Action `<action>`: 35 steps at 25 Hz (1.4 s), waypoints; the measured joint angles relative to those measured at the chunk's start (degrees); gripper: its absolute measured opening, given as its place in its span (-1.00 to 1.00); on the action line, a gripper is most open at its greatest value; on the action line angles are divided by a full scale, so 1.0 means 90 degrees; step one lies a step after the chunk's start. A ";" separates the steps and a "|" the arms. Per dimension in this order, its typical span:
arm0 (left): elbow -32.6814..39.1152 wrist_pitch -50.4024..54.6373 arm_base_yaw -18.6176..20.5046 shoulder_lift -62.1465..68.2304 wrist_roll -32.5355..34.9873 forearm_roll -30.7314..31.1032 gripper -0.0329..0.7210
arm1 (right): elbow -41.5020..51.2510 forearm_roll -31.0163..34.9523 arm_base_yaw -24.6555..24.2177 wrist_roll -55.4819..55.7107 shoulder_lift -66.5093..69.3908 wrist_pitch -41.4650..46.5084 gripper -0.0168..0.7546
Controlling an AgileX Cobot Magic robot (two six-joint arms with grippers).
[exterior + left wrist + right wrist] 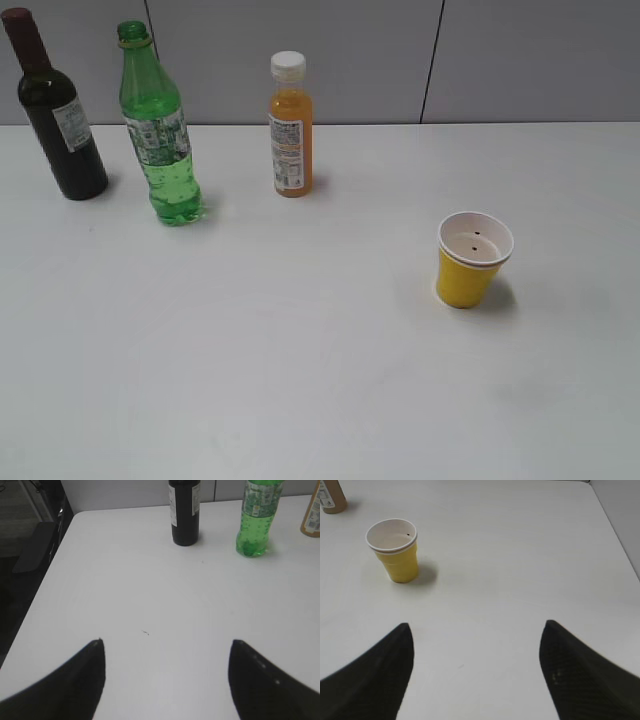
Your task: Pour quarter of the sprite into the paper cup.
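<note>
Nothing is poured yet. The sprite (157, 130) stands upright at the far left of the white table (300, 380), apparently capped, between a dark wine bottle (55, 110) and an orange juice bottle (290, 125). The paper cup (472, 258) sits empty, well apart on the right. The left gripper (167, 647) and right gripper (477, 630) hang spread wide, holding nothing.

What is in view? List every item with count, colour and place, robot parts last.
Tall transparent green plastic soda bottle: one, green, back left, capped, upright.
Dark glass wine bottle: one, near-black, far back left, left of the green bottle.
Small orange juice bottle: one, orange with white cap, back centre.
Small yellow paper cup: one, yellow with white inside, right of centre, upright, empty.
White table: one, white, under everything.
Left tool: one, black, open, over bare table.
Right tool: one, black, open, near the cup.
</note>
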 joint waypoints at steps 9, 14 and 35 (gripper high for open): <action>0.0000 0.0000 0.0000 0.0000 0.0000 0.0000 0.63 | 0.0000 0.0000 0.0000 0.0000 0.0000 0.0000 0.58; 0.0000 0.0000 0.0000 0.0000 0.0000 0.0000 0.63 | 0.0000 0.0000 0.0000 0.0000 0.0000 0.0000 0.67; 0.0000 0.0000 0.0000 0.0000 0.0000 0.0000 0.63 | -0.0153 -0.0012 0.0000 0.0000 0.0638 -0.1519 0.74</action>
